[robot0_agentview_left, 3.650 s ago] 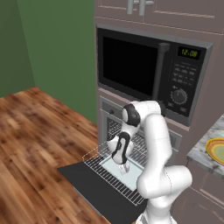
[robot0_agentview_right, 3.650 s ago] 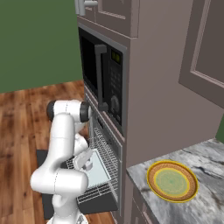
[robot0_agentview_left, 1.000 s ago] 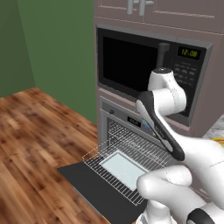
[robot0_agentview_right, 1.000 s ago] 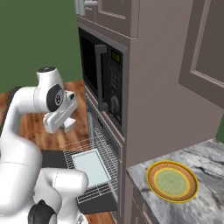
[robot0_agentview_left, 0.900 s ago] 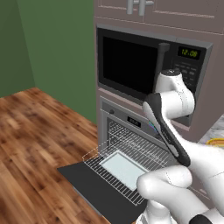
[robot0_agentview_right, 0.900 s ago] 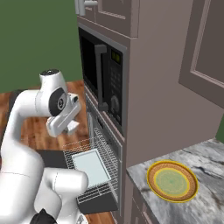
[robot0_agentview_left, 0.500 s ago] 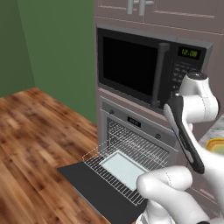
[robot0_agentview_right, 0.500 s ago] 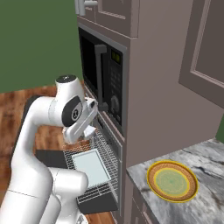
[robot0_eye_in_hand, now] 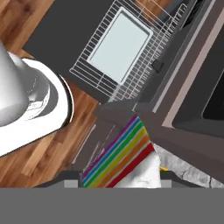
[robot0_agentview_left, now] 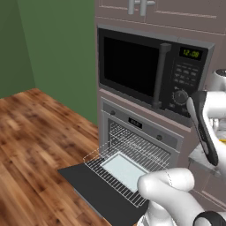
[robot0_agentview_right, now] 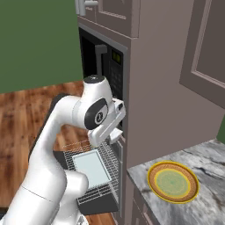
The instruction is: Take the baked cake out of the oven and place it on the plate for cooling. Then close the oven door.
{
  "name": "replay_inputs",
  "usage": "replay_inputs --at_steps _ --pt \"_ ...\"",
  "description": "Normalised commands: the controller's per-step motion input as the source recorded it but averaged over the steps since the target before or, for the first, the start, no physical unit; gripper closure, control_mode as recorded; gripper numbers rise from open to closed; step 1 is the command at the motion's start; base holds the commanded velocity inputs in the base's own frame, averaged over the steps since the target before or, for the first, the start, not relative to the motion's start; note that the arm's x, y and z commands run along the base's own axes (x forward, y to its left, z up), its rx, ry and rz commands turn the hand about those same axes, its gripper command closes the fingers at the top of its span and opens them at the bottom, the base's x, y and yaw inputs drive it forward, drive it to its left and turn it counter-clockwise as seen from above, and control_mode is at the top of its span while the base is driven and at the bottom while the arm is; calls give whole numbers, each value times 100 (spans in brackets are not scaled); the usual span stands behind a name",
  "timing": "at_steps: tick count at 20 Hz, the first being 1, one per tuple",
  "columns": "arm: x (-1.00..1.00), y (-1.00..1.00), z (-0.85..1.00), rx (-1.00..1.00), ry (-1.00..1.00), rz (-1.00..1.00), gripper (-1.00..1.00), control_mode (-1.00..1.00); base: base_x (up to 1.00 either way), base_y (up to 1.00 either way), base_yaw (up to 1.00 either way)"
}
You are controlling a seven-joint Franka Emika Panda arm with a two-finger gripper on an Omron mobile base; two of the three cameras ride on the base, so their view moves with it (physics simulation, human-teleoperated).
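Rainbow-striped on its cut side and capped with white icing, the cake (robot0_eye_in_hand: 120, 164) sits between the robot's fingers, squeezed between them with the jaws only a little way apart; the finger tips themselves show on either side of the slice in the hand view. Far below the fingers the oven door (robot0_eye_in_hand: 57, 39) lies dropped flat and dark, and on it rests the pulled-out wire rack (robot0_eye_in_hand: 131, 70) with a pale rectangular tray (robot0_eye_in_hand: 119, 46) in its middle. From the left base view the oven (robot0_agentview_left: 141, 132) stands open under the black microwave (robot0_agentview_left: 150, 73), its rack (robot0_agentview_left: 128, 163) drawn out over the door (robot0_agentview_left: 88, 187), well apart from the hand. In the right base view the gripper (robot0_agentview_right: 115, 134) hangs close against the cabinet front, above the rack (robot0_agentview_right: 90, 169) and its tray (robot0_agentview_right: 91, 168). Off to the side of the fingers and lower, on the grey marbled counter (robot0_agentview_right: 211, 176), lies the plate (robot0_agentview_right: 172, 182), yellow-orange at the rim and greenish in the centre, not touched by the cake or the hand
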Motion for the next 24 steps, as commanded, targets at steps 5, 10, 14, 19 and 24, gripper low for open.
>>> replay_inputs --at_steps 5,10,14,19,24 --pt "-9 -91 0 0 2 -12 100 -100 0 0 0" --pt "-6 -84 -1 0 4 -11 100 -100 0 0 0" --pt "0 -68 -14 0 6 -7 100 -100 0 0 0" --pt "0 -52 -35 0 13 -1 100 -100 0 0 0" --pt "0 -42 -38 0 10 0 100 -100 0 0 0"
